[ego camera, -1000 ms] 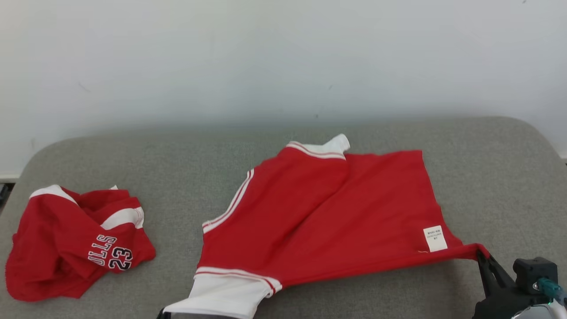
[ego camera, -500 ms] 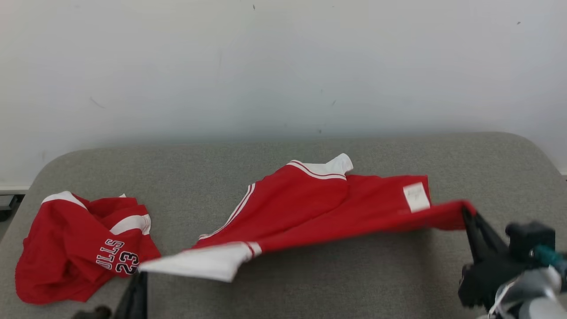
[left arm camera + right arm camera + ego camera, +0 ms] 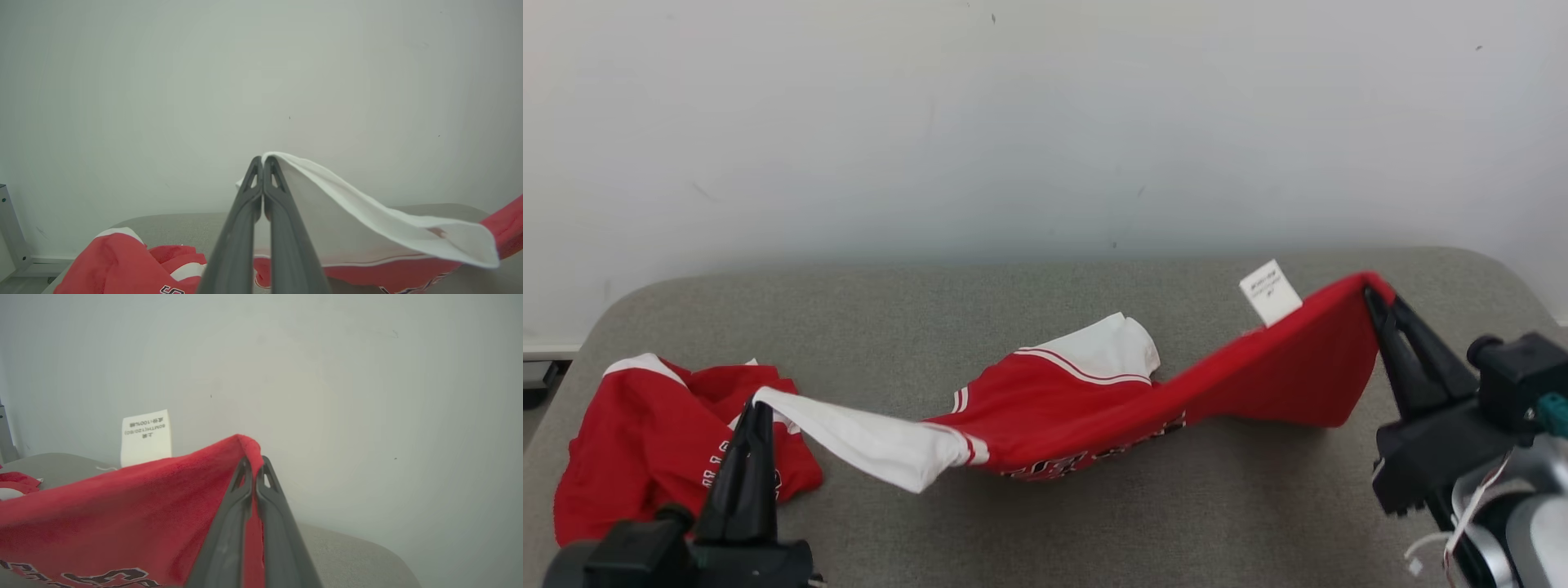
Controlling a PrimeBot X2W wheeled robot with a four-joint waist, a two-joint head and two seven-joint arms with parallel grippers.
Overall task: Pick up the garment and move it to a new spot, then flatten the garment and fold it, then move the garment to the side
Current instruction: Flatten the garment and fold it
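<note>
Garment [image 3: 1062, 400] red, white-trimmed, slack, perhaps inside-out

The head camera, set back behind the left hand [image 3: 758, 407] and right hand [image 3: 1372, 296], looks forward and down over the counter [image 3: 1176, 506] to the wall [image 3: 1045, 122]. Each wrist camera sits close behind its own hand, facing that wall. All three views share the garment [image 3: 1282, 359] between the hands.

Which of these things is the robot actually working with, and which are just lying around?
In the job:
- jersey, sagging between the two grippers
- left gripper, shut on its white end
- right gripper, shut on a red corner
- grey pad under it

Lying about:
- crumpled red garment at the pad's left
- white wall behind
</note>
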